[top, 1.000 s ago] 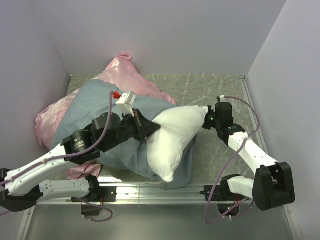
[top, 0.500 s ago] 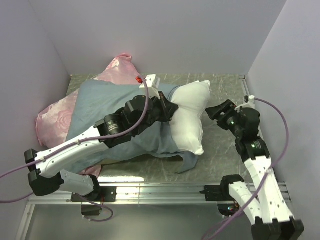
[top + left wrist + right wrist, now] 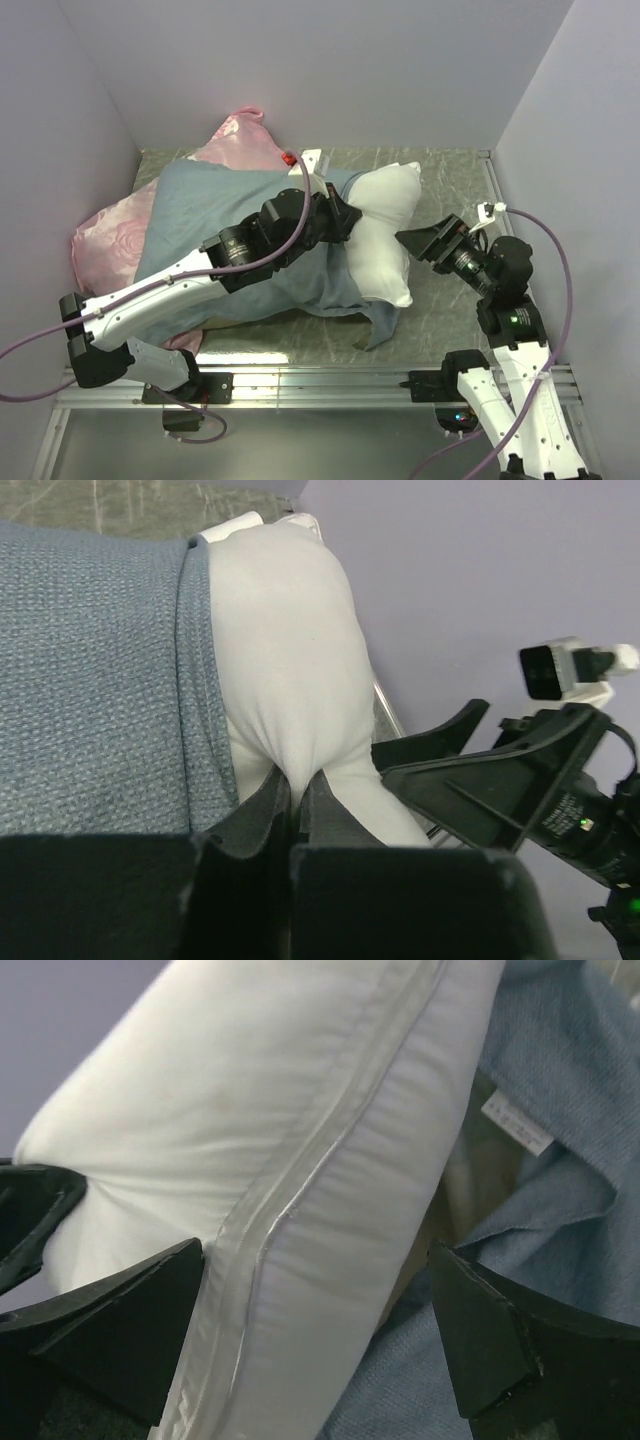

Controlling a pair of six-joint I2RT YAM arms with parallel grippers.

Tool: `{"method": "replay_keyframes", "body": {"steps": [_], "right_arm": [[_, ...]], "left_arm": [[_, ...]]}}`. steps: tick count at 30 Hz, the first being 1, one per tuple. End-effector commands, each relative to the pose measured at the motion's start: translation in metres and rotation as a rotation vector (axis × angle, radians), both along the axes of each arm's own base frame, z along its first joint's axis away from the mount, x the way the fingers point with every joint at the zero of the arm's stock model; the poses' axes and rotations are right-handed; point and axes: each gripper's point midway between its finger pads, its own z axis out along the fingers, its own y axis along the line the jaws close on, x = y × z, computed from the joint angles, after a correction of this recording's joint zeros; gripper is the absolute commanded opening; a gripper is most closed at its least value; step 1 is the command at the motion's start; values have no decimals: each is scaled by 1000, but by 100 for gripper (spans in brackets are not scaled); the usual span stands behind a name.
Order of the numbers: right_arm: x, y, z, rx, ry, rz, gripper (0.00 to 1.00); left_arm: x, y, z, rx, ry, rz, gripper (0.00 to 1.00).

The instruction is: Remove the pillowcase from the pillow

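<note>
At far left of the table point(image 3: 450, 170), a pink pillow point(image 3: 100, 240) w/ rose pattern lies against the side wall, its back corner poking up near the rear wall. Over it, toward centre: the pillowcase point(image 3: 190, 210), blue-grey weave, spread flat and rumpled, w/ one loose flap trailing to the table's near edge. Left arm reaches diagonally across the pillowcase. Left gripper point(image 3: 345, 217) sits at the case mouth. In the left wrist view the left gripper point(image 3: 297, 785) has its fingers pressed together on a pinched fold of the white pillow point(image 3: 285, 630), right beside the pillowcase point(image 3: 90, 670) hem. Centre-right: the pillow point(image 3: 385, 215) sticks out of the mouth, approx. half exposed. One corner points to the back wall, the other toward the front, and the rest is inside the case. Right of that: right gripper point(image 3: 422, 233), fingers spread wide, aimed at the pillow's right side, just beside it. In the right wrist view the right gripper point(image 3: 315, 1252) shows the seamed edge of the pillow point(image 3: 250, 1110) btw. its two fingers; contact can't be told. Behind it the pillowcase point(image 3: 560, 1060) mouth shows tan lining and a small white label point(image 3: 515, 1122).
</note>
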Motion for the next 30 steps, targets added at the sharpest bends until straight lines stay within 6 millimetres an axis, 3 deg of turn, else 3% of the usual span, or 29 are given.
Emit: {"method": "replay_keyframes", "body": {"steps": [1, 15, 23, 28, 29, 30], "right_arm": [[-4, 13, 4, 57, -31, 80, 99], [-3, 43, 12, 239, -77, 197, 100], [-1, 53, 50, 274, -147, 230, 97], [3, 54, 60, 268, -149, 222, 75], [3, 54, 64, 267, -158, 218, 68], [3, 54, 65, 263, -150, 217, 55]], "left_arm": [[-1, -9, 70, -195, -99, -37, 0], [-22, -40, 51, -194, -19, -203, 0], [-31, -54, 5, -169, 85, -256, 0], [-36, -60, -13, -145, 117, -280, 0], [-37, -61, -15, -145, 120, -283, 0], [-38, -61, -15, -145, 120, -288, 0]]}}
